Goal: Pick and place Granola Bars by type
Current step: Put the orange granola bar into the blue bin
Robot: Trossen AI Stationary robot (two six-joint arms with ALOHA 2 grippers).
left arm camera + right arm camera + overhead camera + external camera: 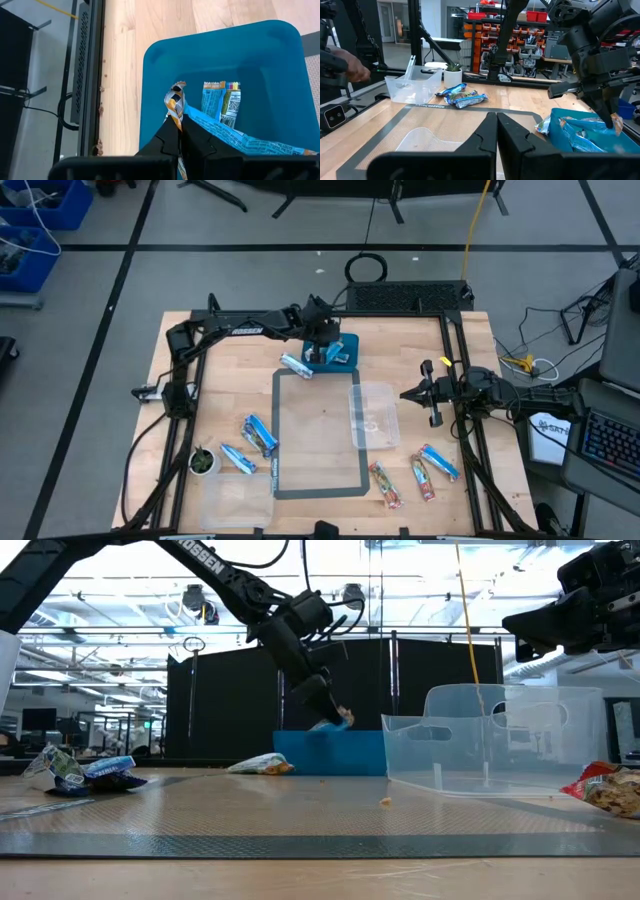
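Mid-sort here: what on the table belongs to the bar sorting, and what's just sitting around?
Job: blue-wrapped bars; red-wrapped bars; blue bin; clear bin; left gripper, shut on a bar over the blue bin.
Lying about: small potted plant; grey mat.

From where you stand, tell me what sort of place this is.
Likely a robotics lab or workshop: parts shelving with red bins, black partition screens, and a keyboard beside the wooden table.

Setting: a light wooden table (pixel 240 390) stands on a grey floor (pixel 90 360) crossed by dark lines. Blue storage bins (pixel 40 210) sit in a corner. Black curtain panels (pixel 230 710) screen the table; beyond, orange-and-red parts shelving (pixel 520 37). A yellow cable (pixel 478 220) hangs down.
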